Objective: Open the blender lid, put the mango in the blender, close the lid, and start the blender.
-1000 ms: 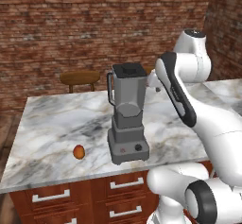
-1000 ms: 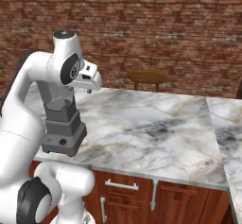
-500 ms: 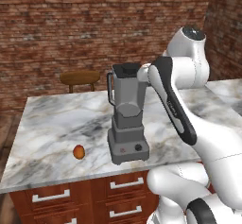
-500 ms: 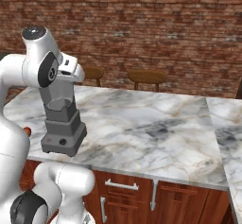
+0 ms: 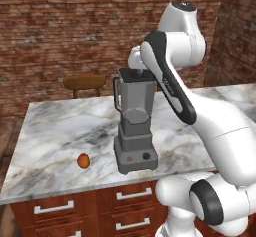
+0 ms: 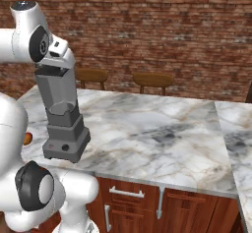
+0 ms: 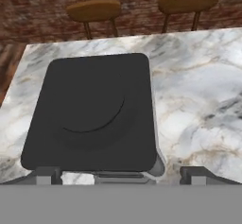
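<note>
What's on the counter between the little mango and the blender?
Nothing. In the left base view, only bare marble counter lies between the mango and the blender.

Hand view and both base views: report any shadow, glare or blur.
Hand view: sharp, the blender lid evenly matte black, no glare, its round centre only faintly outlined. Left base view: no clear shadow on the counter beside the blender; the mango crisp. Right base view: flat even light, no blur.
</note>
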